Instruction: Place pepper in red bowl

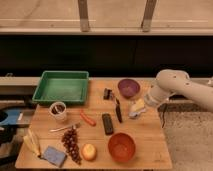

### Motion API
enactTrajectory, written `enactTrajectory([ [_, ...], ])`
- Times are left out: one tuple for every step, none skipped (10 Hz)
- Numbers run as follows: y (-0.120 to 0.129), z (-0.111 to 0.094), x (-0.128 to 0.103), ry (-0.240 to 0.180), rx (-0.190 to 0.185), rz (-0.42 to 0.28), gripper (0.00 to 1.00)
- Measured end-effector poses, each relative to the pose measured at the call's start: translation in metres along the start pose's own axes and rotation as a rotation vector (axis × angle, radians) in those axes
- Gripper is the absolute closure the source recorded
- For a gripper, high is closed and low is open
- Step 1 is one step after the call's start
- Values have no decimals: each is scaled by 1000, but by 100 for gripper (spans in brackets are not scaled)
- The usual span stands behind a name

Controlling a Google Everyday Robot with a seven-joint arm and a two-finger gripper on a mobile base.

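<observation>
The pepper [87, 118], small, slender and orange-red, lies on the wooden table [145, 132] left of centre, between the white cup and a black remote. The red bowl [122, 146] stands empty near the table's front edge. My gripper [136, 109] hangs over the right part of the table, to the right of the purple bowl, to the right of the pepper and above and behind the red bowl. Its pale fingers point down and left, open, with nothing between them.
A green tray [61, 86] sits at the back left and a purple bowl [129, 87] at the back right. A white cup [58, 111], black remote [107, 123], dark utensil [118, 110], grapes [71, 142], round yellow fruit [89, 151], banana [32, 142] and blue sponge [53, 155] are spread around.
</observation>
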Motion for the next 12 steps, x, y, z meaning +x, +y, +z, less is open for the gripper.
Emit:
enactTrajectory([
  [25,2,-9,-5,-2,-54,20],
  [43,4,-13,-8,-5,-92,20],
  [66,6,-17,-9,-11,-142,20],
  [92,9,-21,-8,-16,-204,20],
  [116,14,-23,-4,-22,-261,20],
  [144,21,-25,6,-30,-328,20],
  [170,29,-26,17,-33,-392,20],
  [197,37,-28,29,-34,-455,20],
  [224,46,-29,46,-35,-515,20],
  [253,58,-29,67,-39,-582,20],
  [275,65,-29,74,-37,-625,20],
  [285,69,-29,78,-34,-647,20],
])
